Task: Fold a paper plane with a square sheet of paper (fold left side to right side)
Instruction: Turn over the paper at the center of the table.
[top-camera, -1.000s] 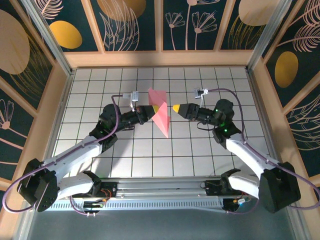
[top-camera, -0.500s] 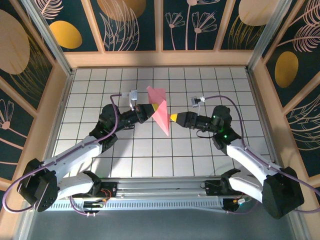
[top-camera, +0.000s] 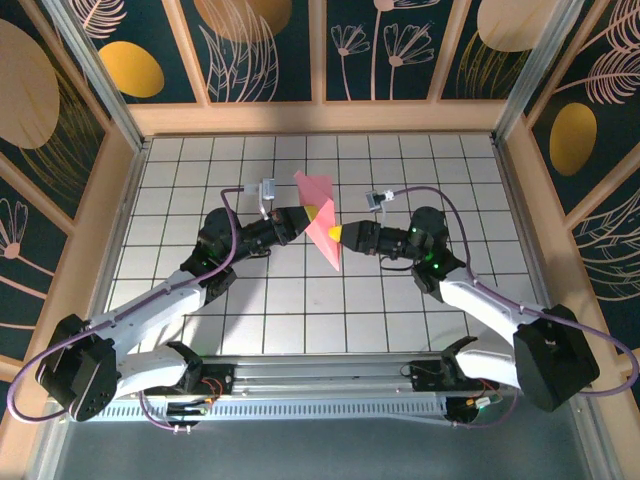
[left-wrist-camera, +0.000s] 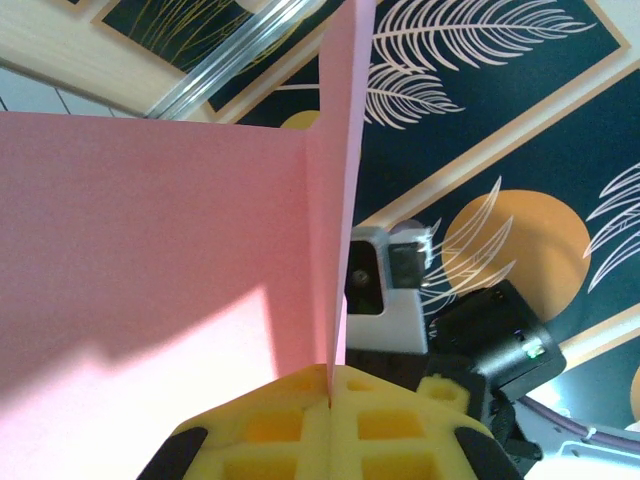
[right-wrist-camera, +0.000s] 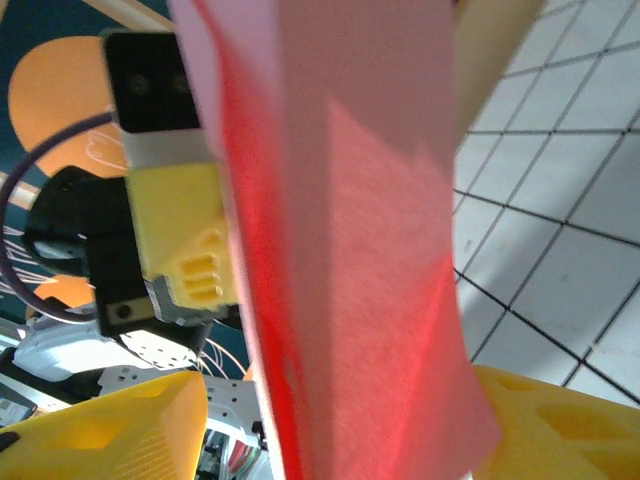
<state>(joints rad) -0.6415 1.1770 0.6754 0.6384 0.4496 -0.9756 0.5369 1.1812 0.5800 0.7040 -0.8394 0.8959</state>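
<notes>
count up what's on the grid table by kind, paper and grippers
pink paper sheet: 1
grippers: 2 (left gripper, right gripper)
total: 3

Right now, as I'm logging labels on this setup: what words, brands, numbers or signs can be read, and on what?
None readable. The pink paper is plain; the wall panels carry only leaf and circle patterns, no lettering.
</notes>
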